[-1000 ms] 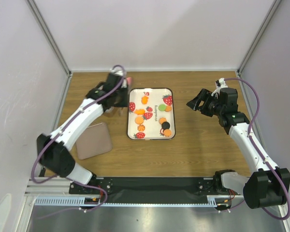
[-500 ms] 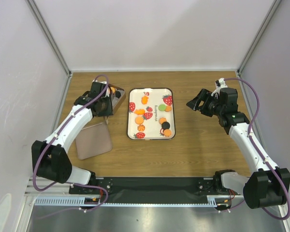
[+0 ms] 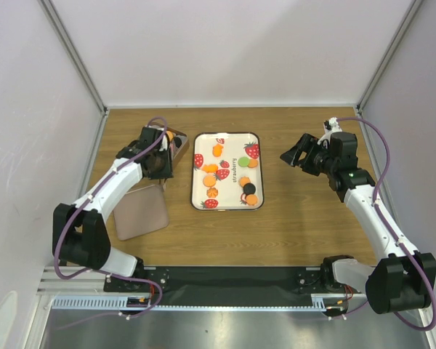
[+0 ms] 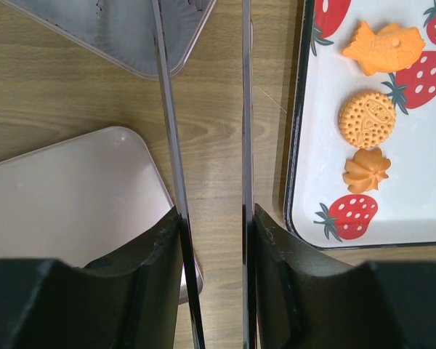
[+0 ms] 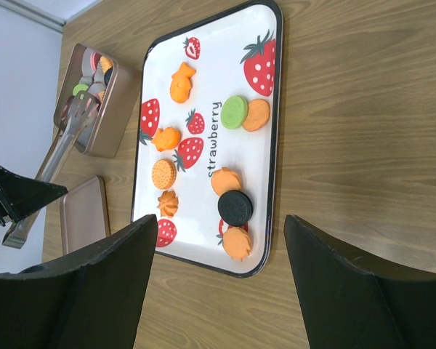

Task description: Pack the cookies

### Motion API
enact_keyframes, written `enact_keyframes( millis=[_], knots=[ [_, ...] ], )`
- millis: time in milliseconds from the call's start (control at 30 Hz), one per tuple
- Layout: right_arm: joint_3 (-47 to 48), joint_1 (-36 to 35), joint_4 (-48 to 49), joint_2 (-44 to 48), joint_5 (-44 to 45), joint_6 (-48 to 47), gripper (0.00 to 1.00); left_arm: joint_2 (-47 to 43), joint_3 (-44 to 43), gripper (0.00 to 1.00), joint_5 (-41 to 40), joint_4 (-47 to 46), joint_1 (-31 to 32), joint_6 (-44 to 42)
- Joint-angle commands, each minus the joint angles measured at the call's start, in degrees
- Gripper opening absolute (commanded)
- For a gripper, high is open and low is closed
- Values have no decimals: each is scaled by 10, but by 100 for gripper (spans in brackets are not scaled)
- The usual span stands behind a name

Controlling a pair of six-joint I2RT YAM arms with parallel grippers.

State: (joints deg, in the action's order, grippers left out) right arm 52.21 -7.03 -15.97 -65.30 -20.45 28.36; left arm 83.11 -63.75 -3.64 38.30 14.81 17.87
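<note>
Small round orange, green and black cookies (image 5: 235,207) lie on the white strawberry-printed tray (image 5: 225,62). More sit in the rectangular metal tin (image 5: 122,113) beside it on the wooden bench (image 3: 298,218). Jaws of the left gripper (image 4: 212,225) pinch silver metal tongs (image 5: 54,160). Those of the right gripper (image 3: 289,155) are spread.

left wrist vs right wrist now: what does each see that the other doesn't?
Only left wrist: a close-up of the tongs, their arms clamped between the jaws of the left gripper. Only right wrist: the whole tray, the green cookie, the black cookie, the packed cookies inside the tin, and the open jaws of the right gripper. Both: tongs, tin, lid, and three orange cookies along the tray's lid-side edge.
</note>
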Motion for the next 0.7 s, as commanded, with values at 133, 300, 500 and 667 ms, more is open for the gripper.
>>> enact_keyframes(
  millis=[133,300,500,667],
  knots=[
    [13,-4,11,1,-1,-9,77,10,0,42,12,-41,-4,-6],
    [12,-4,11,1,0,-11,77,14,-8,43,6,-41,-6,-3],
    [12,-4,9,0,1,-11,77,21,-15,43,3,-39,-12,-5],
    [12,-6,9,0,1,-11,77,19,-14,44,10,-42,-25,-4]
  ],
)
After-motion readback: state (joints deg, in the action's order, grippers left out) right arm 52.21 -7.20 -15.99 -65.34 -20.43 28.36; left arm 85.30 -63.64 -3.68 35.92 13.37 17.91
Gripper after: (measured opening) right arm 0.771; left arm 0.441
